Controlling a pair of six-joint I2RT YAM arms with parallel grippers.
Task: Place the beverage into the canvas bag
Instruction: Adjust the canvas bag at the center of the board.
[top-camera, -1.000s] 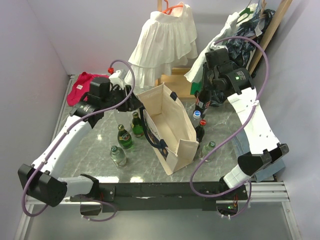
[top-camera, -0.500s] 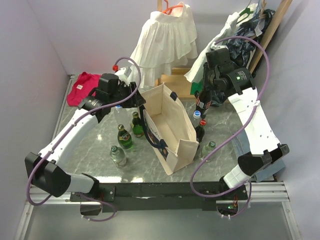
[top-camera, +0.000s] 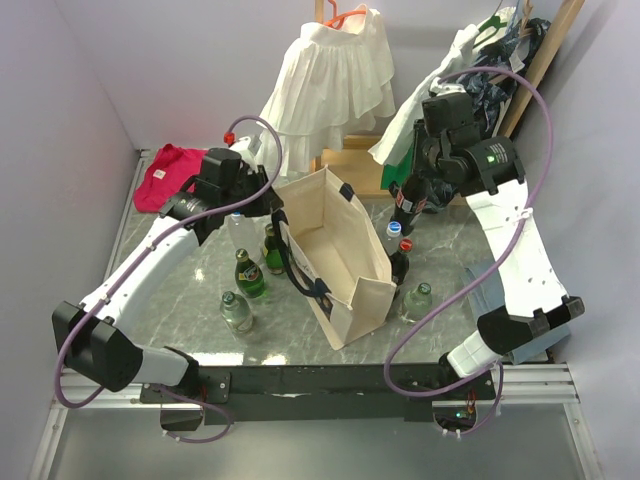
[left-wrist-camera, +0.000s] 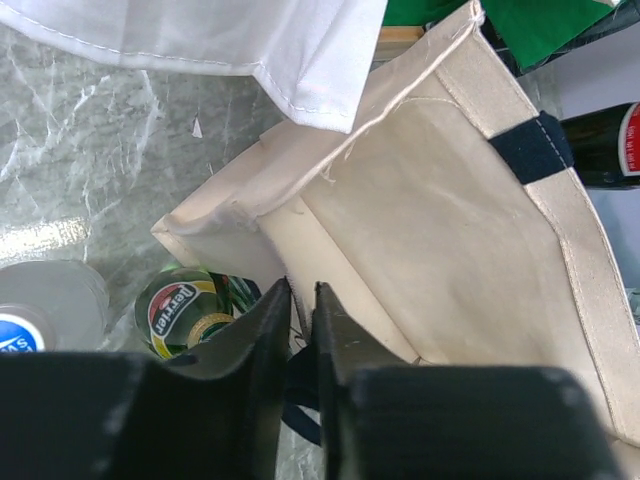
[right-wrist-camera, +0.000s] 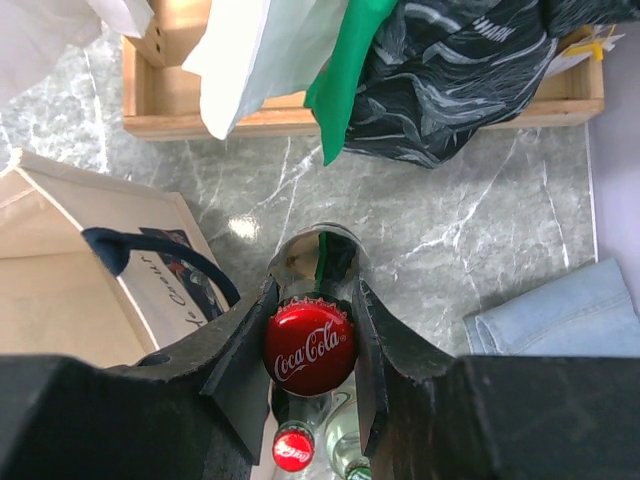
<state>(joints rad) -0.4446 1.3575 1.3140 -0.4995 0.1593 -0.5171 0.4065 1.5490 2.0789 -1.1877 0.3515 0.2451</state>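
The canvas bag stands open-mouthed at mid-table, cream with navy handles. My left gripper is at its back-left corner. In the left wrist view its fingers are pinched together on the thin top edge of the bag's wall. My right gripper hangs just right of the bag, shut on the neck of a dark Coca-Cola bottle. From the right wrist the red cap sits between the jaws, the bottle is off the table, and the bag lies to its left.
Green Perrier bottles and a clear bottle stand left of the bag. More bottles cluster at its right. A white ruffled garment hangs behind, a wooden crate lies under it, and a red cloth is at far left.
My left gripper shifted slightly at the bag's rim and its jaws narrowed onto the canvas edge. The right arm shifted slightly up and right with the cola bottle.
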